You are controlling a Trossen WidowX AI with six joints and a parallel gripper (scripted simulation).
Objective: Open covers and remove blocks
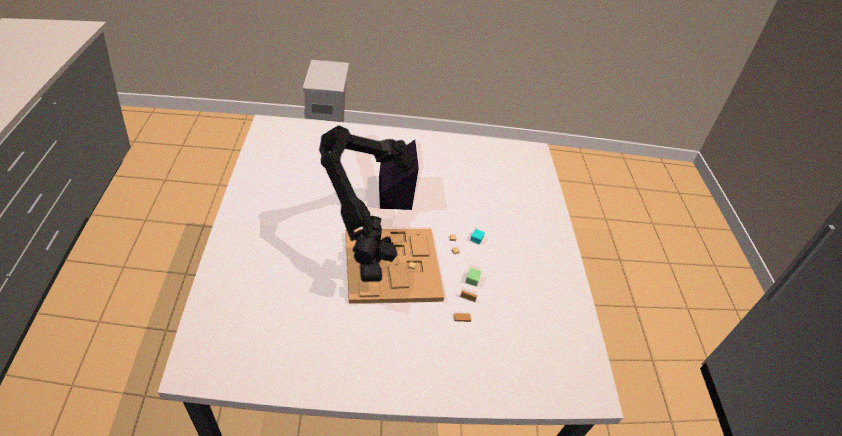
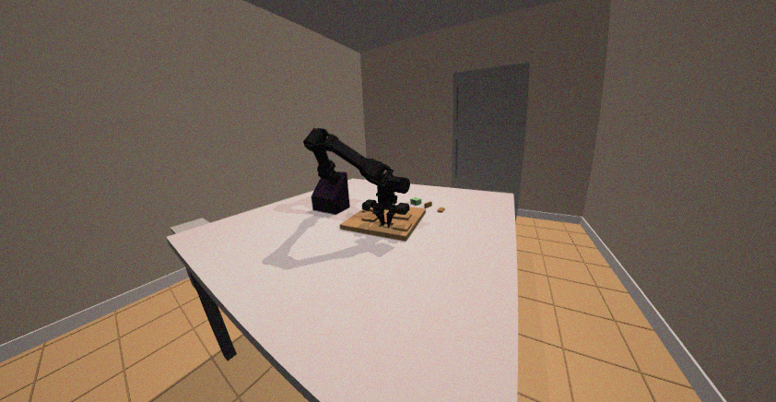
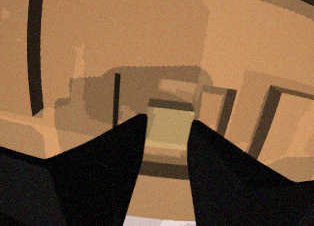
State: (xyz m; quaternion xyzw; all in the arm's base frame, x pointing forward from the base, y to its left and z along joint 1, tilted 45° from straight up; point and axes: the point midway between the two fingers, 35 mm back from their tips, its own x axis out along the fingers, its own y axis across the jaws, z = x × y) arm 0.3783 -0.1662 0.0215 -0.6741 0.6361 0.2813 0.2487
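The wooden puzzle board [image 1: 434, 287] [image 2: 355, 226] [image 3: 240, 25] lies on the table. My gripper [image 2: 385, 226] [image 3: 168, 125] is low at a well on its left part, shut on a small yellow block [image 3: 170, 127]. In the top view the arm hides the fingertips. Another small yellow block [image 1: 411, 265] sits at an uncovered well. Rectangular covers [image 1: 420, 245] [image 1: 398, 277] [image 1: 369, 289] lie on the board. Beside the board rest a cyan block [image 1: 477, 236], a green block [image 1: 473, 276] [image 2: 416, 201], two small yellow blocks [image 1: 453, 237] [image 1: 456, 250] and two orange-brown blocks [image 1: 469, 295] [image 1: 462, 317].
The arm's dark base [image 1: 398, 184] [image 2: 330, 194] stands on the table behind the board. A grey box [image 1: 325, 91] stands beyond the table's back edge. The blocks beside the board form a loose column along its right side in the top view.
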